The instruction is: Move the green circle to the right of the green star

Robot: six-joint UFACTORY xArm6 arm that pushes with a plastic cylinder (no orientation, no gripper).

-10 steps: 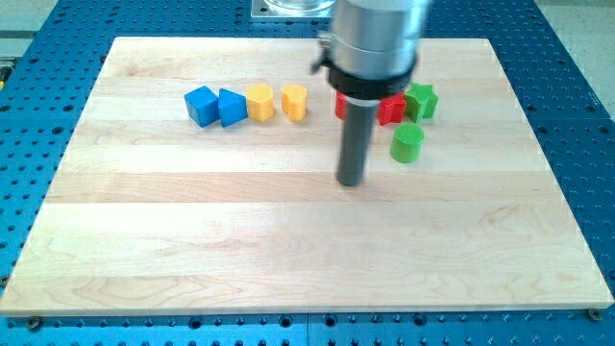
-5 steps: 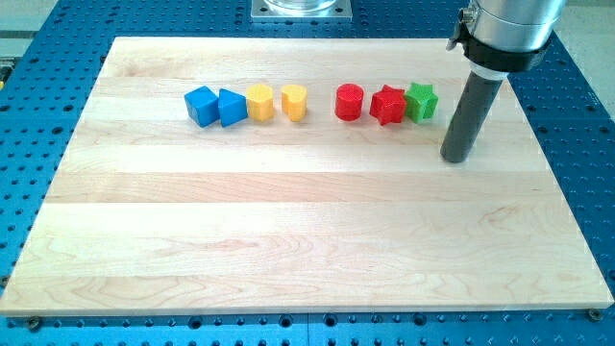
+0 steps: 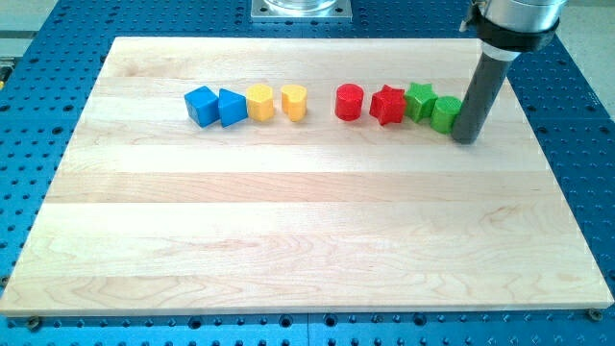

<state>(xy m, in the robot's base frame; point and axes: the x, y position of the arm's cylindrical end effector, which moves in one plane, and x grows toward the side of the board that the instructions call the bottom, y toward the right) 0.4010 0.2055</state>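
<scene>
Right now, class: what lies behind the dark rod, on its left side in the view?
The green circle, partly covered by the rod, with my tip touching it. The green star sits beyond. The circle's right edge is hidden.

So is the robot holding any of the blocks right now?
No, nothing is held. There is no claw, only a rod. My tip sits against the view's right side of the green circle, which is beside the green star.

Green circle (image 3: 444, 113) sits upright against green star (image 3: 420, 100) — apparently touching — on its right.

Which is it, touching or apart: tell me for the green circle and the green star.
Touching: the camera view shows the green circle against the green star, no board between them.
</scene>
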